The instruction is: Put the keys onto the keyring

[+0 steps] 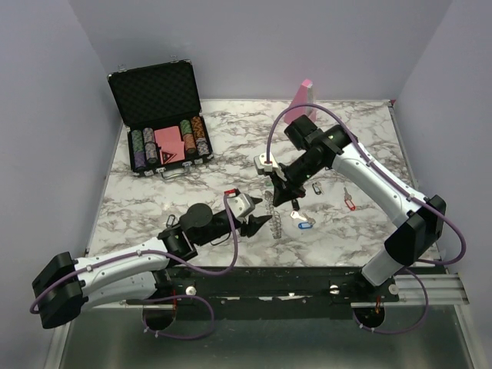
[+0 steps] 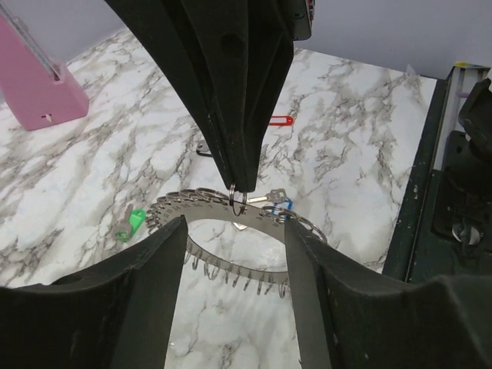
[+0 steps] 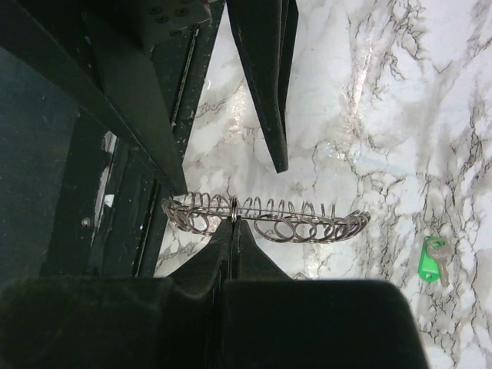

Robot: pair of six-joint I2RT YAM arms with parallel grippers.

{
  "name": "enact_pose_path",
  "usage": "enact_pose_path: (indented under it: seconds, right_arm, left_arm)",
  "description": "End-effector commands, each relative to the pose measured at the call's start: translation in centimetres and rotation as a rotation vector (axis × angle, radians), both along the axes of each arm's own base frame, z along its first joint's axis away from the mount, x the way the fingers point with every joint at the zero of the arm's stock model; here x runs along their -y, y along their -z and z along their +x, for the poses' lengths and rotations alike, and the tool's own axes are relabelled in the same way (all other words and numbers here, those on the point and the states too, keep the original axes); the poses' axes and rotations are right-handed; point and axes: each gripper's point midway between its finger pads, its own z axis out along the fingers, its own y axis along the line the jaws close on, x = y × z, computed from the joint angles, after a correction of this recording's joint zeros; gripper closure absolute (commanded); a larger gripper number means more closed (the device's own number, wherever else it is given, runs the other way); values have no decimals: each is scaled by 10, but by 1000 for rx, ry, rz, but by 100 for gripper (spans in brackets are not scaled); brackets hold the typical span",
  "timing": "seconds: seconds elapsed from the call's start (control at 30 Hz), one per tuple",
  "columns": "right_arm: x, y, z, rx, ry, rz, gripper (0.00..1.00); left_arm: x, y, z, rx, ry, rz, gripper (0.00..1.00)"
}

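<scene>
The grey keyring [image 1: 269, 209] is held in the air above the table's front middle. My right gripper [image 3: 234, 221] is shut on one small loop of its rim [image 2: 237, 196]. My left gripper [image 2: 234, 261] is open, its fingers [image 2: 157, 269] straddling the near arc of the keyring [image 2: 231, 265]; whether they touch it I cannot tell. Keys lie loose on the marble: a blue one [image 1: 301, 224] just to the right of the ring [image 2: 283, 204], a green one [image 2: 132, 223] [image 3: 430, 257], a red one [image 1: 350, 204] to the right, and a black one [image 1: 315, 188].
An open black case of poker chips [image 1: 165, 138] stands at the back left. A pink wedge block [image 1: 304, 94] stands at the back edge [image 2: 42, 84]. The table's front rail [image 2: 419, 200] runs in front of the ring.
</scene>
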Motion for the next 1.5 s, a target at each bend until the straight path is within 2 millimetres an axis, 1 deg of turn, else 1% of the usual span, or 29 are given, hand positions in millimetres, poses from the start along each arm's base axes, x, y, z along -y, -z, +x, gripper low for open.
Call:
enact_pose_path:
  seconds: [0.0, 0.13, 0.3, 0.6, 0.77, 0.93, 0.97, 1.13, 1.17, 1.2, 1.23, 1.27, 1.4, 1.47]
  right_arm:
    - [-1, 0, -5, -22, -10, -8, 99]
    - [-1, -1, -7, -26, -15, -1, 99]
    - [-3, -4, -9, -34, -19, 12, 99]
    - [-5, -5, -11, -52, -26, 27, 99]
    - [-5, -5, -12, -58, -31, 29, 99]
    - [-6, -5, -12, -63, -32, 33, 99]
    - [-6, -4, -12, -65, -33, 31, 99]
    - [-6, -7, -13, -62, -36, 41, 99]
    - [-6, -7, -14, -65, -35, 39, 99]
    - [-6, -8, -14, -62, -35, 41, 99]
    - [-6, -8, -13, -63, -33, 40, 99]
    - [-6, -7, -14, -65, -35, 39, 99]
    - [-6, -7, -14, -64, -36, 41, 99]
    - [-6, -7, -14, -69, -36, 41, 99]
  left_arm:
    - [9, -20, 3, 68, 26, -19, 44]
    - [13, -18, 4, 65, 40, -8, 67]
    - [14, -14, 4, 66, 44, 4, 69]
    - [15, -16, 5, 71, 53, 3, 71]
    - [18, -17, 3, 71, 73, 2, 75]
    - [22, -17, 0, 69, 99, 7, 93]
    - [22, -17, 0, 68, 105, 10, 100]
    - [23, -11, -1, 49, 114, 32, 100]
    - [22, -11, -1, 45, 112, 35, 98]
    - [22, -9, 0, 40, 103, 40, 90]
    - [21, -9, 0, 37, 102, 42, 87]
    - [21, -8, 0, 36, 102, 43, 87]
    - [20, -8, 0, 36, 103, 43, 89]
    - [20, -9, -1, 38, 111, 42, 96]
